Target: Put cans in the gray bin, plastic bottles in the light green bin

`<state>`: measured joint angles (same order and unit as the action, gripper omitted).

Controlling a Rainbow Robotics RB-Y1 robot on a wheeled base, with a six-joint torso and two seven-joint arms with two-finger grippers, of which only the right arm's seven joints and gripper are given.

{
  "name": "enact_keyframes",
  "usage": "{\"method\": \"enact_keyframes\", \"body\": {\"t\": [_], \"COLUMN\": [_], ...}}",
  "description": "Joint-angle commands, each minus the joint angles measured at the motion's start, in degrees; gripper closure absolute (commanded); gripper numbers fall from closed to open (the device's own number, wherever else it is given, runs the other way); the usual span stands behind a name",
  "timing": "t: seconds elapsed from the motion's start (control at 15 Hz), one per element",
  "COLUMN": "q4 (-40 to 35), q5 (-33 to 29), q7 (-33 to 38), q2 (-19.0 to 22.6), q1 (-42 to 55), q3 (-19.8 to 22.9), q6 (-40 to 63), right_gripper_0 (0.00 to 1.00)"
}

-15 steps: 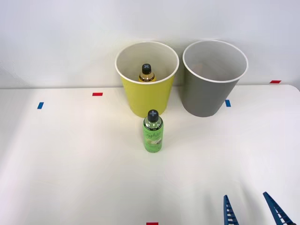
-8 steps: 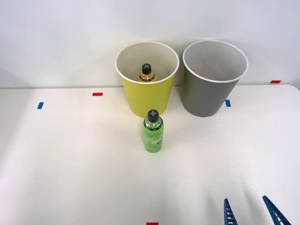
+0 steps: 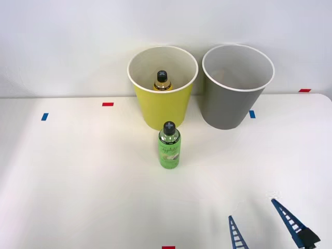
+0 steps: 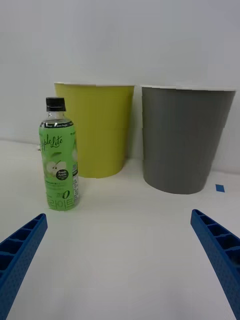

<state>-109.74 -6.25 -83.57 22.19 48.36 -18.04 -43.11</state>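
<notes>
One green bottle (image 3: pixel 169 147) stands upright, unsorted, just before the lime bin (image 3: pixel 162 104). Gripper (image 3: pixel 257 228) at five o'clock: wide open, empty, facing it.

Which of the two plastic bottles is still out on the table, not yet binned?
The green bottle, standing upright on the table before the light green bin; the amber bottle already sits inside that bin.
</notes>
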Motion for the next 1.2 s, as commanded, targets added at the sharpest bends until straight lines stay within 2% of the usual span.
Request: {"method": "enact_keyframes", "body": {"t": [0.07, 0.27, 0.6, 0.93, 1.2], "q4": [-0.04, 0.05, 0.05, 4.44, 10.77], "q5": [9.24, 17.42, 27.96, 39.92, 45.01], "q7": [-10.73, -18.12, -26.20, -34.46, -36.40], "q2": [5.41, 8.66, 11.65, 11.12, 9.98], "q1": [-3.80, -8.72, -17.86, -28.50, -38.08], "q3": [-6.66, -12.55, -18.61, -23.88, -28.45], "q6": [-0.05, 0.04, 3.38, 4.44, 3.21], "right_gripper_0": [0.00, 0.00, 0.00, 0.00, 0.00]}}
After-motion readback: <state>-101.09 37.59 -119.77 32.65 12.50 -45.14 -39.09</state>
